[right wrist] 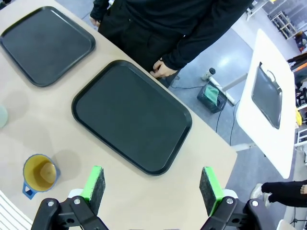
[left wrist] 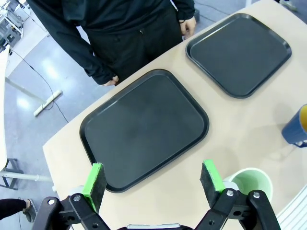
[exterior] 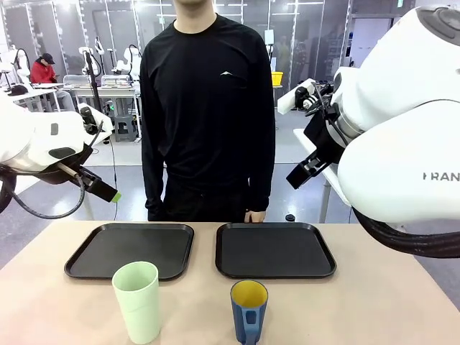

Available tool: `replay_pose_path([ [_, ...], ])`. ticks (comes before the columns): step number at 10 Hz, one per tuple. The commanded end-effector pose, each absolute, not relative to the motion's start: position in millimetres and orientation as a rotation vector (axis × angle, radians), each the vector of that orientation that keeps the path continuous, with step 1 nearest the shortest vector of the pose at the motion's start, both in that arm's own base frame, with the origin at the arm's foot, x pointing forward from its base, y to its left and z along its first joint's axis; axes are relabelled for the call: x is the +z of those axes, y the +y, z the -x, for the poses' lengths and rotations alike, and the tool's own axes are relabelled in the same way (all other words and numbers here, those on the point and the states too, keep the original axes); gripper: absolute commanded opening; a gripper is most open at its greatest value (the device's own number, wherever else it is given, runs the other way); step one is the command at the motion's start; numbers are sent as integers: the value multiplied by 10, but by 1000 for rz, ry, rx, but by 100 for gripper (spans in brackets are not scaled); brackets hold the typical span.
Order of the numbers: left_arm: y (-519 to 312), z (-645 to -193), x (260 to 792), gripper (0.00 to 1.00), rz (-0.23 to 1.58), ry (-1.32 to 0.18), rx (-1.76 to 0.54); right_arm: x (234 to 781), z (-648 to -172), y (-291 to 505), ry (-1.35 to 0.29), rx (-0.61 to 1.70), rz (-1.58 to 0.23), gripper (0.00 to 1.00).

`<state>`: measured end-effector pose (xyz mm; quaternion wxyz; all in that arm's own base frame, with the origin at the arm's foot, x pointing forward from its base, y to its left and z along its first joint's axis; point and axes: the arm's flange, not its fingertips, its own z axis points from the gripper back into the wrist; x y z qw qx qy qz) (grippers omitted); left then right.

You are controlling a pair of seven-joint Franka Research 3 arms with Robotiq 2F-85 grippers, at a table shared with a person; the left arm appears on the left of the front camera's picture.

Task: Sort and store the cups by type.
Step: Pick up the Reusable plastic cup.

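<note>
left gripper (left wrist: pixel 152 165), right gripper (right wrist: pixel 151 168), jaws wide, empty

The front view sits above the near edge of the tabletop (exterior: pixel 374 309), tilted down across it to the person (exterior: pixel 208 108) standing at 12 o'clock. The left wrist view hangs high over the tabletop, tilted steeply down on the left tray (left wrist: pixel 144 129), with the right tray (left wrist: pixel 240 52) at 1 o'clock. The right wrist view looks down from a similar height, the right tray central and the left tray at 10 o'clock. All three share both trays, the person and the blue cup (exterior: pixel 249 310).
</note>
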<state>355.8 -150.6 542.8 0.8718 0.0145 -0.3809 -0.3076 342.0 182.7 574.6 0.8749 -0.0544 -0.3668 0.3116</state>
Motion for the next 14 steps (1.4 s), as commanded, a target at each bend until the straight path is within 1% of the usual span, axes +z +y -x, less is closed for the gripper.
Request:
replay_pose_path([
  [1,-1520,-3591,5429,100,-26,-758,-641,5696,-3429,1851,-737,632,90,100],
  [3,-1484,-3660,5388,100,-43,-742,-633,5621,-3503,1783,-718,608,103,100],
  [6,-1199,-3937,5171,100,-72,-693,-599,5357,-3794,1514,-673,587,104,100],
  [7,-1086,-4049,5037,100,-77,-664,-598,5245,-3924,1379,-662,559,112,100],
  [10,-751,-4332,4508,100,-61,-548,-538,4765,-4292,1011,-540,440,105,100],
  [11,-620,-4374,4292,100,-52,-493,-498,4549,-4406,887,-492,406,72,100],
  [14,-355,-4344,3875,100,-54,-424,-436,4090,-4544,666,-435,340,53,100],
])
